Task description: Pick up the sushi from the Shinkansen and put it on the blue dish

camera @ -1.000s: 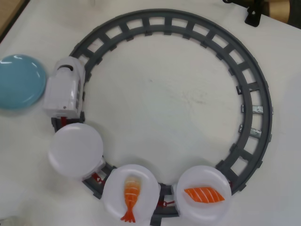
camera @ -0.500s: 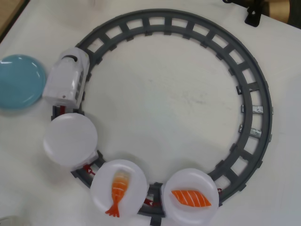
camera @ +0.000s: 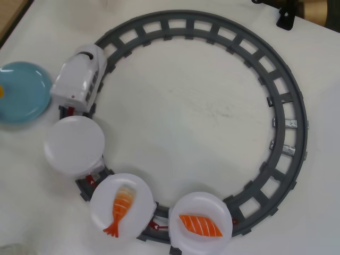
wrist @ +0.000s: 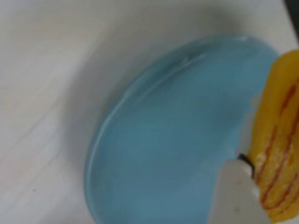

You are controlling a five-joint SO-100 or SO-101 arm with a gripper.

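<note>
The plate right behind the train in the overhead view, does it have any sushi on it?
No, the first white plate behind the train is bare, while the next two carry the shrimp and the salmon.

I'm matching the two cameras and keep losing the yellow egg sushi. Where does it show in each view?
Overhead view: only a small yellow-orange sliver of the egg sushi shows at the far left edge, over the blue dish.
Wrist view: the sushi fills the right edge, large and blurred, with red-brown grooves, beside a white gripper finger.
Shared landmark: the blue dish, under the sushi in both.
</note>
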